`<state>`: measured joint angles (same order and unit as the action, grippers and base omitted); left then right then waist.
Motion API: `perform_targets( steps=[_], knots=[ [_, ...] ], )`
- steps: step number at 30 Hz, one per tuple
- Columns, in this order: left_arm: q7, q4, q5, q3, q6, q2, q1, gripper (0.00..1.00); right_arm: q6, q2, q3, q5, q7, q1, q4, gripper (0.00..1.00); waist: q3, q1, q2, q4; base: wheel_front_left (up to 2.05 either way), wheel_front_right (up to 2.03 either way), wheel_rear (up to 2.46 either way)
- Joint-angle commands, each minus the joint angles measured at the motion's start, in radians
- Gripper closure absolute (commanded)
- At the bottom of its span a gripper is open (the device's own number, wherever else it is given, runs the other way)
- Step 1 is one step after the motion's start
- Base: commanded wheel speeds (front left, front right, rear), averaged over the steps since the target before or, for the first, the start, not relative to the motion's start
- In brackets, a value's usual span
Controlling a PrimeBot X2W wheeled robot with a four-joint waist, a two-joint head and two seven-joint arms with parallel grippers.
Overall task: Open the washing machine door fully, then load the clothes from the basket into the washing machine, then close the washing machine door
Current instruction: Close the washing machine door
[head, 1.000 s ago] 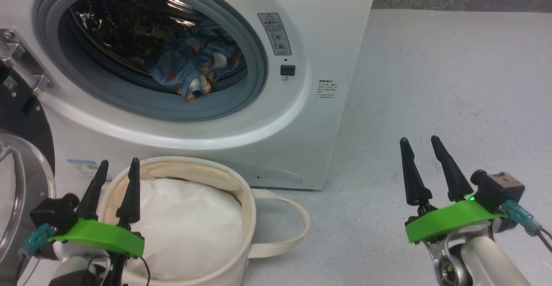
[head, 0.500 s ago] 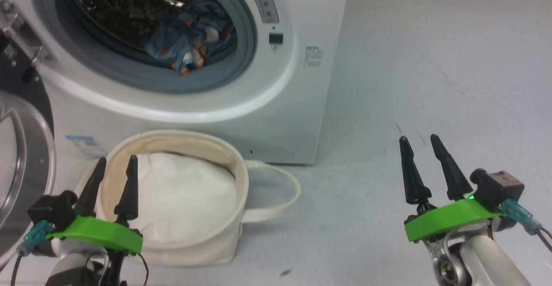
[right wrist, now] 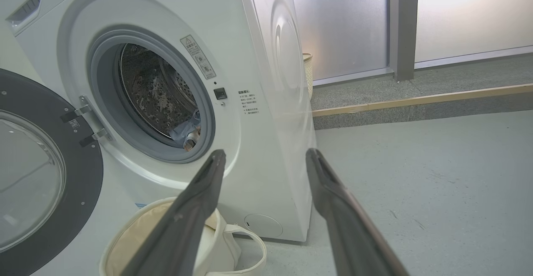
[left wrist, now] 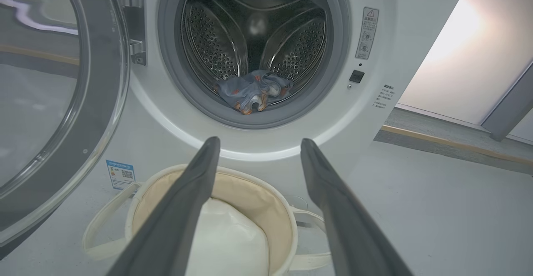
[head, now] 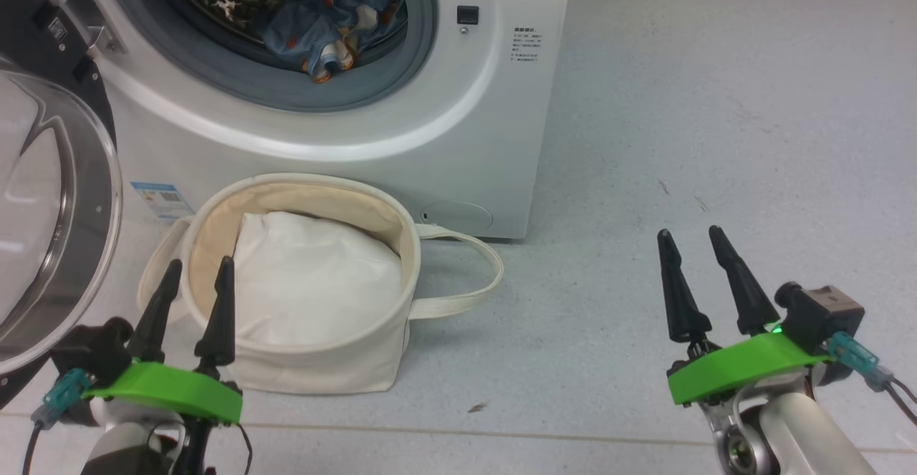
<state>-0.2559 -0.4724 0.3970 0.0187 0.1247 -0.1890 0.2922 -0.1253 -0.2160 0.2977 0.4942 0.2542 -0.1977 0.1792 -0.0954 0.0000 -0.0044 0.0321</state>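
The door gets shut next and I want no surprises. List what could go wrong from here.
1. The clothes lie at the drum's front edge, close to the grey rubber ring. The closing door might pinch a fold.
2. The basket stands right in front of the machine, with its left handle near the door's lower rim. The swing might catch it.
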Motion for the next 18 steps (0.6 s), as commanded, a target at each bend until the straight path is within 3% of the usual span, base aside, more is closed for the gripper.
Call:
perform_targets(
  steps=[1,18],
  knots=[
    [-0.006,0.035,-0.012,-0.032,0.006,-0.026,0.027,0.0,-0.005,-0.002,0.016,0.004,0.008,-0.016,-0.031,0.0,0.001,0.0,0.0,0.001,-0.28,0.28,0.0],
    [-0.006,0.019,-0.014,-0.019,0.006,-0.021,0.008,0.0,-0.005,-0.006,0.03,0.017,0.008,-0.006,-0.018,0.0,0.027,0.0,0.0,0.074,-0.01,0.01,0.0]
  ],
)
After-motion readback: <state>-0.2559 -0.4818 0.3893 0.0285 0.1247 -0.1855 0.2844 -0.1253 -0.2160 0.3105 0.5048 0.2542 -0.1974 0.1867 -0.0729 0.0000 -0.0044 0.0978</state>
